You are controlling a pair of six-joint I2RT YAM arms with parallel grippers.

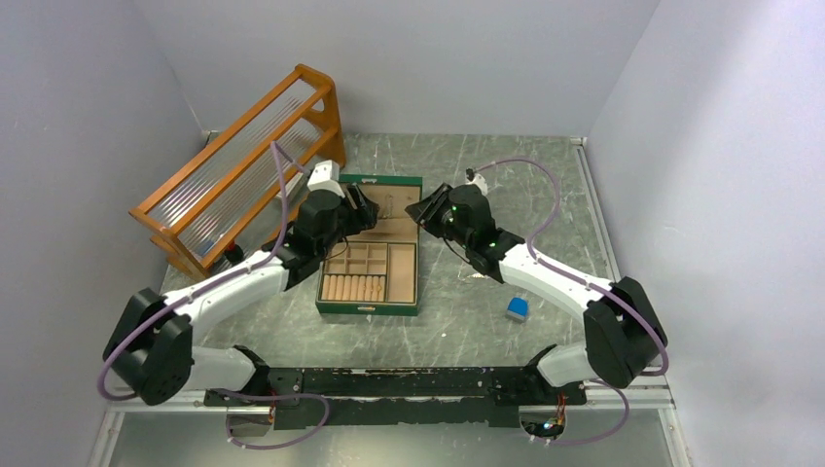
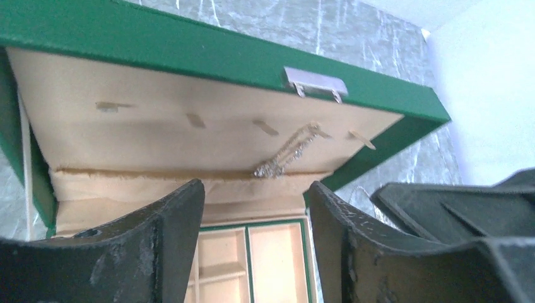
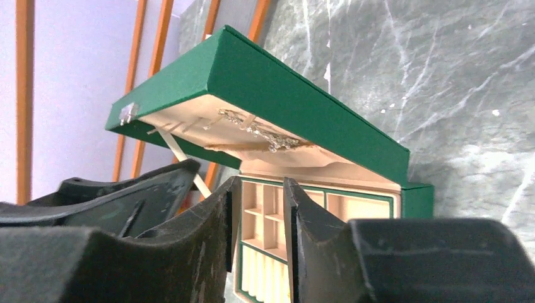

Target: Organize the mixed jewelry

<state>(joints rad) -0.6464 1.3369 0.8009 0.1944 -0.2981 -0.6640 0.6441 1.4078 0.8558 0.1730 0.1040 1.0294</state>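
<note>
Left claw (image 2: 254, 196) and right claw (image 3: 260, 186) stand parted and empty, the thin chain (image 2: 287, 154) draped on the green box lid (image 2: 189, 44) just above and ahead: likely light, limp, snag-prone, so pinch its bunched lower end.

The table (image 1: 467, 321) has a grey-green, marble-patterned top, with pale walls along its far, left and right edges. A green box (image 1: 368, 309) sits near the centre, slightly towards the left edge. Its lid is raised at the far side and its beige compartments are exposed. A wooden rack (image 1: 243, 165) with clear ribbed shelves stands at an angle in the far left corner, near the box. A small blue block (image 1: 517, 309) lies towards the near right corner, well apart from the box. A black rail (image 1: 389, 381) runs along the near edge.
</note>
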